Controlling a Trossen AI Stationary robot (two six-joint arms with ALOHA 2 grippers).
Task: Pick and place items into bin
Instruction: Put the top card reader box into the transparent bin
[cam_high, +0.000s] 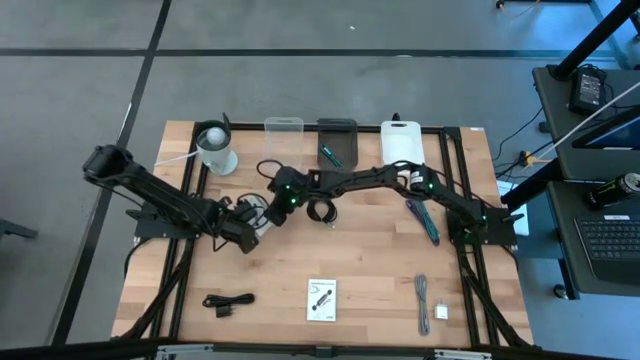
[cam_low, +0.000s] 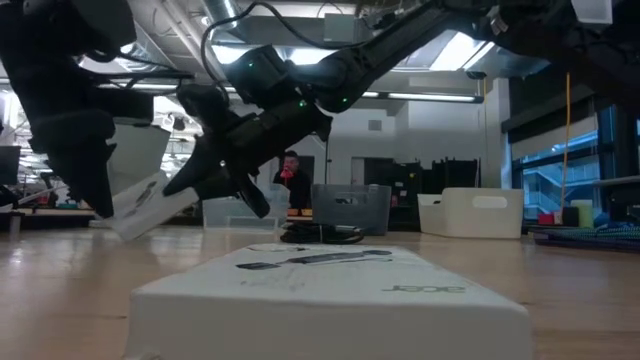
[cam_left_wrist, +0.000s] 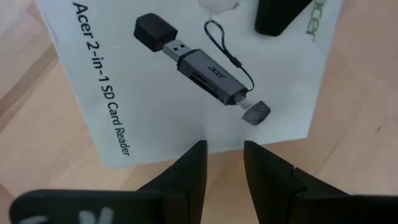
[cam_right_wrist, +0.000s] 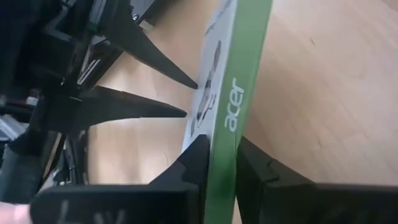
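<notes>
A white Acer card-reader packet (cam_high: 266, 220) with a green side (cam_right_wrist: 239, 74) hangs tilted between my two grippers at the table's middle left. My right gripper (cam_right_wrist: 221, 155), reaching over from the right, is shut on it. My left gripper (cam_left_wrist: 224, 152) comes down from the left. Its fingers stand apart, with their tips at the packet's lower long edge. In the low view the packet (cam_low: 150, 205) slopes down toward the left arm. My left gripper's fingertips (cam_right_wrist: 186, 112) meet the packet's printed face at its lower long edge (cam_left_wrist: 224, 144), slanting down from the left. Nothing is pinched between them; whether they press on it I cannot tell. My right gripper pinches the packet's two broad faces between its fingers at the end away from the left gripper, with the green narrow side (cam_right_wrist: 227, 134) facing its wrist. The fingers slant down from the table's right. The packet is tilted, its lower end (cam_low: 120, 225) close to the table.
A clear bin (cam_high: 283, 128), a dark bin (cam_high: 336, 135) and a white bin (cam_high: 403, 140) line the far edge, beside a whitish cup (cam_high: 215, 148). A black coil (cam_high: 320, 210), a second packet (cam_high: 321, 300), a black cable (cam_high: 228, 300), a grey cable (cam_high: 422, 298) and a teal tool (cam_high: 425, 220) lie around.
</notes>
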